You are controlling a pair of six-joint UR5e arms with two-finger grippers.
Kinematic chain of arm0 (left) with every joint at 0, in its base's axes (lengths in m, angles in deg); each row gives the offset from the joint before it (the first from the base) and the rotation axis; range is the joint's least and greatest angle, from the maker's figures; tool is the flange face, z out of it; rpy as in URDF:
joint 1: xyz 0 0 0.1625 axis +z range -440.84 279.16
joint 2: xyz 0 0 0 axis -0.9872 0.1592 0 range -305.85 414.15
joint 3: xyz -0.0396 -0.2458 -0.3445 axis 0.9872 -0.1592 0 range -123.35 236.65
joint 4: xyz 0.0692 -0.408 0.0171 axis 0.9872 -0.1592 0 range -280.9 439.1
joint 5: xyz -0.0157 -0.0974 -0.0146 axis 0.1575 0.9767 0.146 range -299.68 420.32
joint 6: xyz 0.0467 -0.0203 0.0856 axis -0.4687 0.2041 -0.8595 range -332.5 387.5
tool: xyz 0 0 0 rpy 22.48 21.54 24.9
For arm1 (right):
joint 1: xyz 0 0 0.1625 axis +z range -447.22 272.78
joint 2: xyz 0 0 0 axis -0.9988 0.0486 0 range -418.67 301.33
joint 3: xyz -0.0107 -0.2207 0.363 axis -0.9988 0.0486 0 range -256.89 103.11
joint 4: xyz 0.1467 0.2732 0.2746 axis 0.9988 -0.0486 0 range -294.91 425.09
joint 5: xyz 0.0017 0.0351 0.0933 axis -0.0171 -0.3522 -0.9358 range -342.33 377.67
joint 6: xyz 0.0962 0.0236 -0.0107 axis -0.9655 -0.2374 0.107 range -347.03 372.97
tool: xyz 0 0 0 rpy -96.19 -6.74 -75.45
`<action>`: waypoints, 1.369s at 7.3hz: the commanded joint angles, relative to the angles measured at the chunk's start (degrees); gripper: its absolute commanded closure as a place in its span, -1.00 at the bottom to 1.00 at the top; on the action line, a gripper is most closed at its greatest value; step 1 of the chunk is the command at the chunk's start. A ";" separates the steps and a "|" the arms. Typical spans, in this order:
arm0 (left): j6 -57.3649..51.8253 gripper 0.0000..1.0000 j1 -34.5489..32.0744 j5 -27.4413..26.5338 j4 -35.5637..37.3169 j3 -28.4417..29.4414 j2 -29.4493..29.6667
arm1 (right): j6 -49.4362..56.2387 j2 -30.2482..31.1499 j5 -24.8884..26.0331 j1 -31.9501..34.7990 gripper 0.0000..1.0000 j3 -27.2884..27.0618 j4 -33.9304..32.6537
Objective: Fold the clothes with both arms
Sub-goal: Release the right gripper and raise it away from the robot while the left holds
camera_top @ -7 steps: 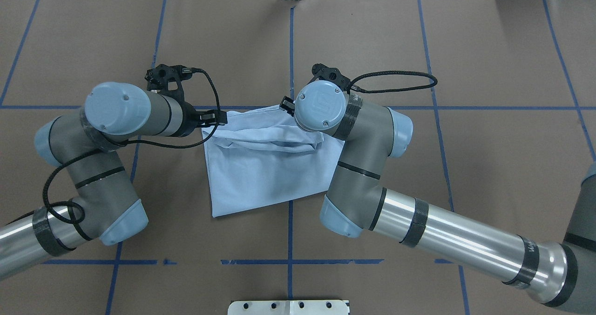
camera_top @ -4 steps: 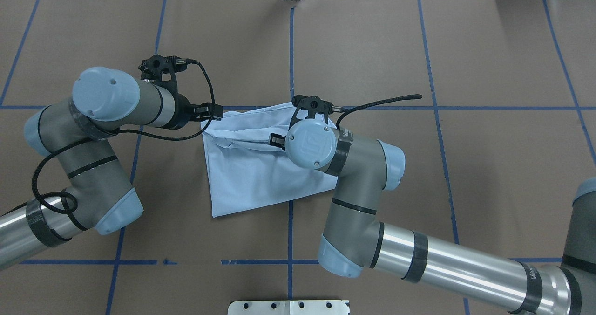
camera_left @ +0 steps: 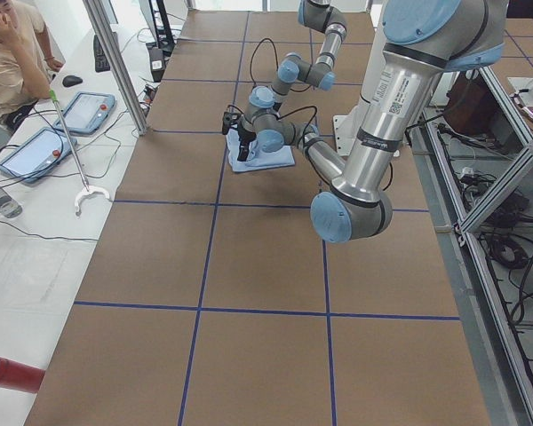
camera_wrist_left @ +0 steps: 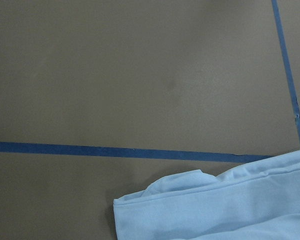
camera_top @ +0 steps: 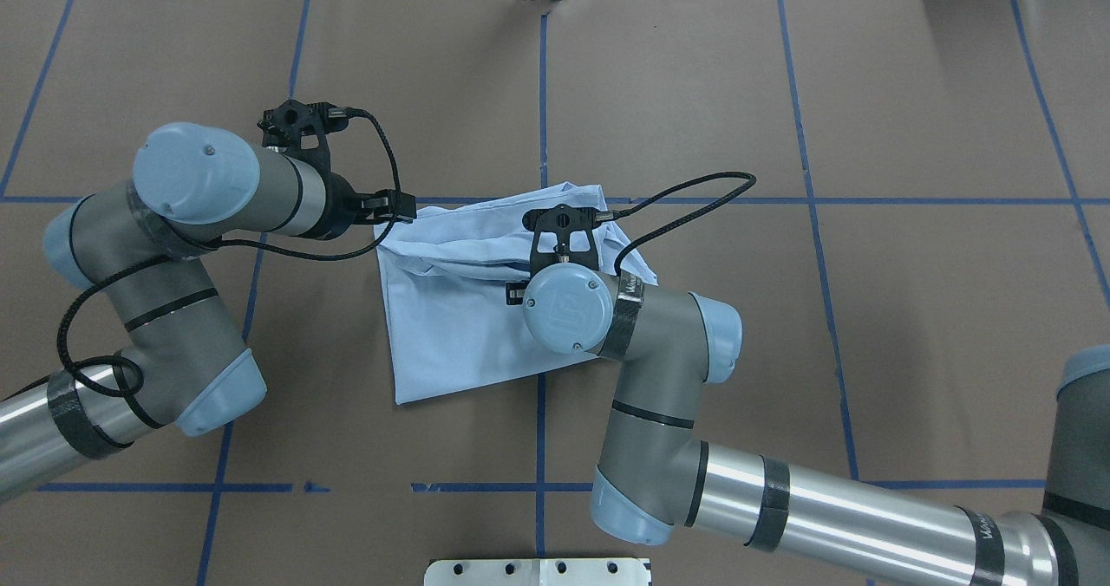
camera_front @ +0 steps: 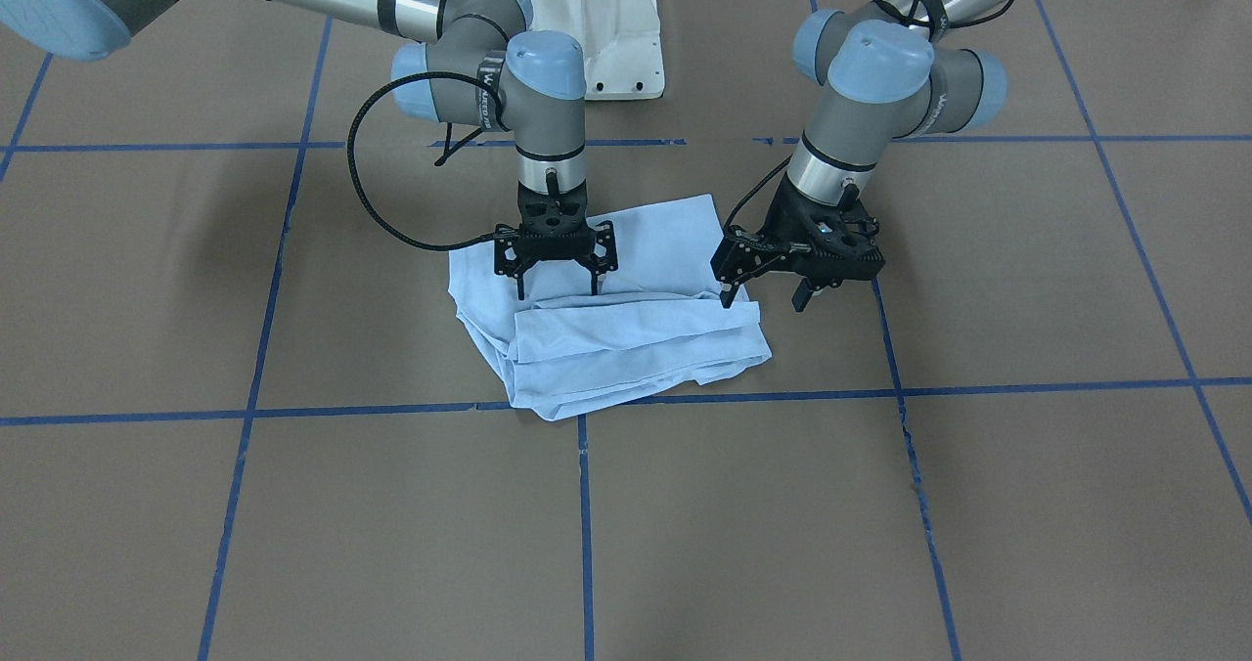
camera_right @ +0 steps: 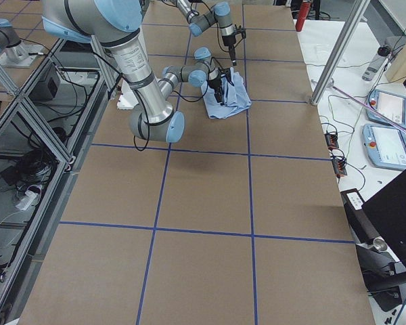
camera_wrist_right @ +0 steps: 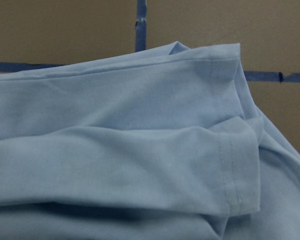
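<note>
The light blue T-shirt (camera_front: 626, 338) lies folded in a rough bundle on the brown table, also in the overhead view (camera_top: 451, 326). Its print and collar are hidden. My right gripper (camera_front: 556, 289) is open and empty, tilted just above the shirt's middle. In the overhead view it is hidden under its own wrist. My left gripper (camera_front: 763, 301) is open and empty, tilted, beside the shirt's edge with one fingertip (camera_front: 726, 299) close to the cloth. The right wrist view shows folded sleeve hems (camera_wrist_right: 230, 150). The left wrist view shows a shirt corner (camera_wrist_left: 220, 205).
Blue tape lines (camera_top: 541, 92) cross the table in a grid. The white pedestal base (camera_front: 597, 25) stands behind the shirt. A metal plate (camera_top: 538, 571) sits at the near table edge. An operator (camera_left: 9, 53) and tablets (camera_left: 89, 111) are beyond the far side.
My right arm has pulled back from the shirt's far edge toward the robot, over the shirt's middle. My left arm shifted slightly left, then held still. The shirt's far right corner now shows.
</note>
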 commanded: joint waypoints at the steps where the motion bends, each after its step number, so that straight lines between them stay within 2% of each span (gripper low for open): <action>1: 0.03 -1.00 0.00 -0.02 0.00 -0.25 -0.03 | 2.11 -0.70 1.00 0.48 -1.00 1.33 0.02; 3: 0.03 -1.00 0.00 -0.02 0.00 -0.25 -0.11 | 3.43 -2.80 1.00 2.33 -1.00 4.04 0.11; 6: 0.12 -1.00 0.00 0.07 0.18 -1.73 -0.55 | 6.32 -6.49 1.00 7.23 -1.00 10.97 0.64; 7: 0.12 -1.00 -0.09 0.07 0.18 -1.83 -0.73 | 8.42 -9.38 0.57 9.69 -1.00 13.87 0.73; 8: 0.21 -1.00 -0.09 0.07 0.18 -1.83 -0.82 | 9.14 -11.23 -1.79 12.33 -1.00 14.86 0.73; 10: 0.64 -1.00 0.17 -0.02 0.44 -1.40 -0.64 | 10.28 -13.09 -13.95 18.21 -1.00 14.87 0.73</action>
